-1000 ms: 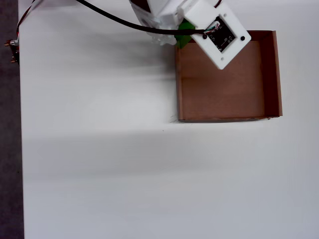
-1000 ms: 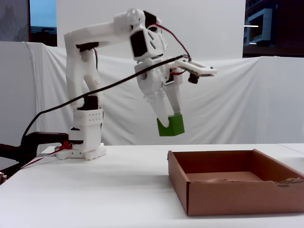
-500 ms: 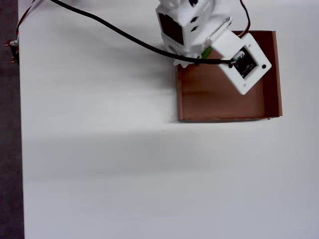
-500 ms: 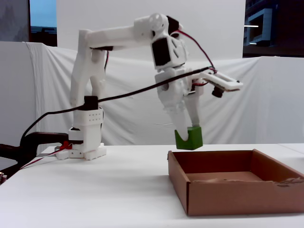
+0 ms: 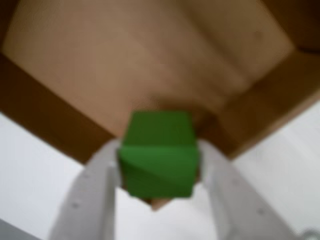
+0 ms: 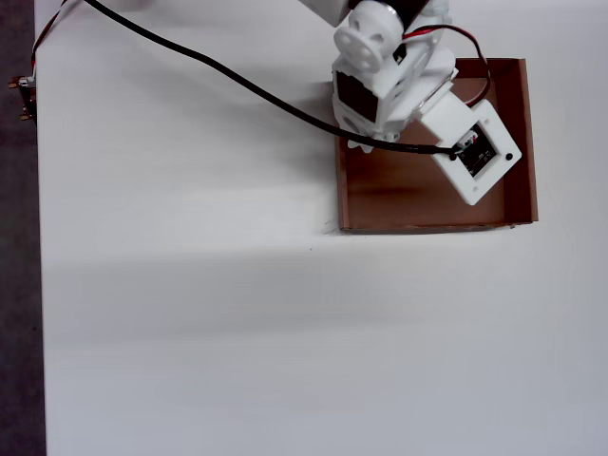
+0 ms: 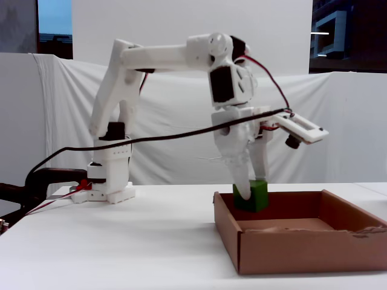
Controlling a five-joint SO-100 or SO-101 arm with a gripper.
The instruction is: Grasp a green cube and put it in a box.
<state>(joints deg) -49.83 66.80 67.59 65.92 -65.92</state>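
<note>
My gripper [image 5: 159, 150] is shut on the green cube [image 5: 157, 152], which sits squeezed between the two white fingers in the wrist view. Behind it lies the brown floor of the box [image 5: 125, 60]. From the fixed view, the cube [image 7: 253, 196] hangs at rim height inside the left part of the box [image 7: 302, 248], still in the gripper [image 7: 248, 192]. It does not touch the floor. In the overhead view the arm's wrist covers both cube and jaws over the box [image 6: 427, 226].
The arm's base [image 7: 112, 181] stands at the back left of the white table. A black cable [image 6: 209, 66] runs from the top left across to the wrist. The table's left edge [image 6: 38, 285] borders a dark floor strip.
The arm has swung right and come down with the cube, from above and outside the box's left wall to rim height inside the box. The grip has stayed shut.
</note>
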